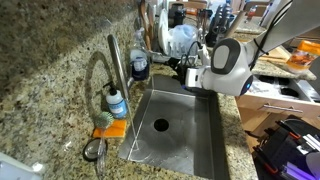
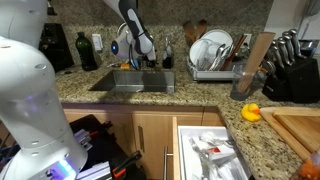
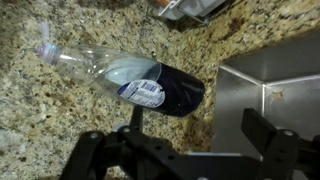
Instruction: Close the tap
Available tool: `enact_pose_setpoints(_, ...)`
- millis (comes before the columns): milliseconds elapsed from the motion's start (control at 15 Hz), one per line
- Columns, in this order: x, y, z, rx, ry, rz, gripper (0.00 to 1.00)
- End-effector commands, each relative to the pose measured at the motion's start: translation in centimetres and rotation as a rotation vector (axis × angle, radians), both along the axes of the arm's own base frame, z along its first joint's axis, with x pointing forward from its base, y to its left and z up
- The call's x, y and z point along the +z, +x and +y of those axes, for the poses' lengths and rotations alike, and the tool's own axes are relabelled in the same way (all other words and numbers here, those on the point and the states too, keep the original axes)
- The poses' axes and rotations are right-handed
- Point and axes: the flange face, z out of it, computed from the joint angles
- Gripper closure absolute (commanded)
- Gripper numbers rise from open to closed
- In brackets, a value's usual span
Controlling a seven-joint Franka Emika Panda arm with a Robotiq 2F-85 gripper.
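The tap (image 1: 112, 62) is a tall silver-grey faucet with an arched spout. It stands on the granite counter behind the steel sink (image 1: 185, 140). No water stream shows. My gripper (image 1: 183, 72) hovers over the back edge of the sink, a short way from the tap. In the wrist view the gripper (image 3: 200, 128) is open and empty, its fingers over the counter and the sink edge (image 3: 270, 90). The tap is out of the wrist view. In an exterior view the arm (image 2: 140, 40) reaches over the sink (image 2: 130, 82).
A clear bottle with dark liquid (image 3: 135, 80) stands just beyond my fingers. A soap bottle with a blue label (image 1: 117, 103) and an orange sponge (image 1: 110, 128) sit by the tap. A dish rack (image 2: 215, 52), a knife block (image 2: 290, 70) and an open drawer (image 2: 210, 150) are nearby.
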Motion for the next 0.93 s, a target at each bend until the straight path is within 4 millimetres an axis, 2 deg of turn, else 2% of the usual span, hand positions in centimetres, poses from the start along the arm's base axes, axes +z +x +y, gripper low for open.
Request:
enact_pose_setpoints(0,0.7,0.2,0.4,0.000,0.009,0.001,0.00)
enact_pose_setpoints(200,0.1,0.4,0.6,-0.019,-0.031,-0.002,0.00)
enact_pose_setpoints(267,0.3,0.7,2.5,0.020,0.006,-0.002,0.00)
enact_pose_setpoints(333,2.2,0.3,6.2,0.087,0.065,-0.002,0.00)
enact_pose_setpoints(600,7.9,0.9,14.1,0.175,0.208,-0.056,0.00)
enact_pose_setpoints(667,9.1,1.0,15.3,0.199,0.246,-0.052,0.00)
enact_pose_setpoints(733,9.0,1.4,14.9,0.193,0.274,-0.019,0.00)
enact_pose_setpoints(800,7.4,2.0,11.7,0.145,0.254,0.011,0.00)
enact_pose_setpoints(867,9.3,0.3,14.9,0.186,0.251,-0.052,0.00)
